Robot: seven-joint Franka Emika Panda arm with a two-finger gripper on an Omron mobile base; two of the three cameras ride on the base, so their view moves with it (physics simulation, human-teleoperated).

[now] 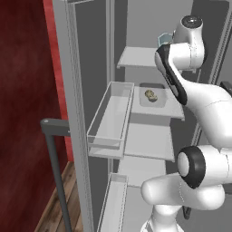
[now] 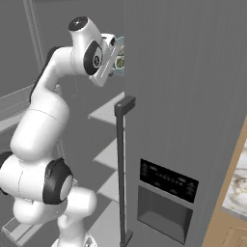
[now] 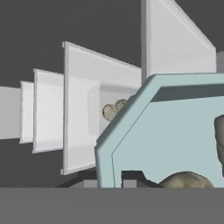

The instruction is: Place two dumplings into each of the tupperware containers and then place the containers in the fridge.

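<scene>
Fingers: clenched on the near rim of the pale bluish tupperware container [image 3: 175, 131], which fills the space just beyond and above the fingertips in the hand view; the tips themselves are in view, one on each side of that rim.
Carried load: a dumpling [image 3: 186, 179] lies inside the container just past the fingers, with the edge of another at the right border of the hand view.
Other container: the grey tupperware container [image 1: 152, 96] sits on a fridge shelf [image 1: 152, 141] below and ahead of the fingers, with a dumpling [image 1: 151, 95] in it.
Fridge: door open, clear door bin [image 1: 108, 118] off to the side of the arm; the fingers are up at the level of the upper shelf [image 1: 136, 57].
Step, as I judge it: carrying the bluish box in to set it on a shelf.
Risk, tilt: the box is held at one edge only, so it could tilt and spill the dumplings.
Risk, collision: the far rim could strike a shelf edge and twist the box out of the grip.
Risk, release: letting go before the base rests flat would drop it.
</scene>
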